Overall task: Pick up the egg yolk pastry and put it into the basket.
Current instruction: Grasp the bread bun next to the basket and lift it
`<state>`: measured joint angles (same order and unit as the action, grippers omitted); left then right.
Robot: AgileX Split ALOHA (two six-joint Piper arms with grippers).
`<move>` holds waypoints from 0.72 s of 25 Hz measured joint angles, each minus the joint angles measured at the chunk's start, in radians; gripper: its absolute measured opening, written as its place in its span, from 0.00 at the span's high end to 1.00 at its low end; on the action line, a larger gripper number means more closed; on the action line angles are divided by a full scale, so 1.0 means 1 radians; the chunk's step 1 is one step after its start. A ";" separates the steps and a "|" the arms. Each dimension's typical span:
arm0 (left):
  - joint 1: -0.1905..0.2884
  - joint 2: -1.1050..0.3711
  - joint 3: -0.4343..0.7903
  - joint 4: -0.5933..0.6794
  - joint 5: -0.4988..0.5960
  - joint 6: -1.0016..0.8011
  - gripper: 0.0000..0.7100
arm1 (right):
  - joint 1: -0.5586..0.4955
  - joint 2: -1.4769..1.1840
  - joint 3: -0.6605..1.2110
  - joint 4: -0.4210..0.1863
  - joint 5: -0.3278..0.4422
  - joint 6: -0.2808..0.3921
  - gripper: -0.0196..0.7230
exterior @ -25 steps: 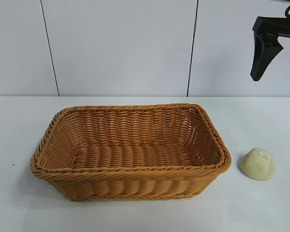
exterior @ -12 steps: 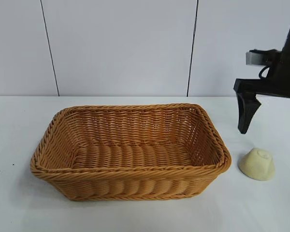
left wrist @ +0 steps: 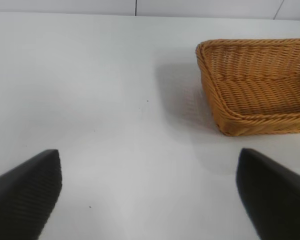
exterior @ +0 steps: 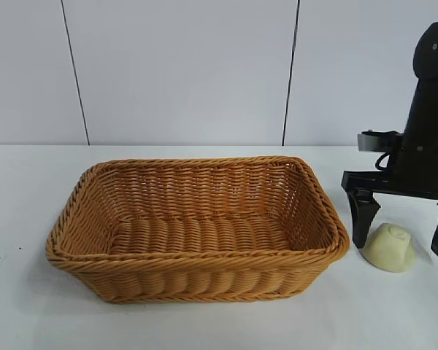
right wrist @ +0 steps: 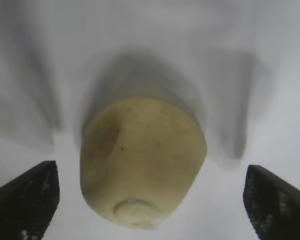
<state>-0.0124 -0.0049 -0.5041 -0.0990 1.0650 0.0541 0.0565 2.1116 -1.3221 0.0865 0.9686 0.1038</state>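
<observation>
The egg yolk pastry (exterior: 387, 248) is straddled on the table (exterior: 394, 313) by the released right end effector (exterior: 400, 226), beside the wicker basket (exterior: 197, 226); the left end effector (left wrist: 150, 195) is held released.

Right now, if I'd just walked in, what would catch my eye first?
Probably the big orange-brown wicker basket in the middle of the white table, with nothing in it. Next, at its right, the black right claw stands open with a finger on either side of a small cream egg yolk pastry lying on the table.
</observation>
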 joint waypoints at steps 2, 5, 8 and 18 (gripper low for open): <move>0.000 0.000 0.000 0.000 0.000 0.000 0.02 | 0.000 0.000 0.000 0.000 -0.006 0.000 0.11; 0.000 0.000 0.000 0.000 0.000 0.000 0.02 | 0.000 0.000 0.000 0.000 -0.007 0.000 0.30; 0.000 0.000 0.000 0.000 0.000 0.000 0.02 | 0.000 0.000 0.000 0.004 -0.007 0.000 0.50; 0.000 0.000 0.000 0.000 0.000 0.000 0.02 | 0.000 -0.056 -0.012 0.006 0.035 -0.006 0.66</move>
<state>-0.0124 -0.0049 -0.5041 -0.0990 1.0650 0.0541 0.0565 2.0555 -1.3344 0.0929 1.0041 0.0981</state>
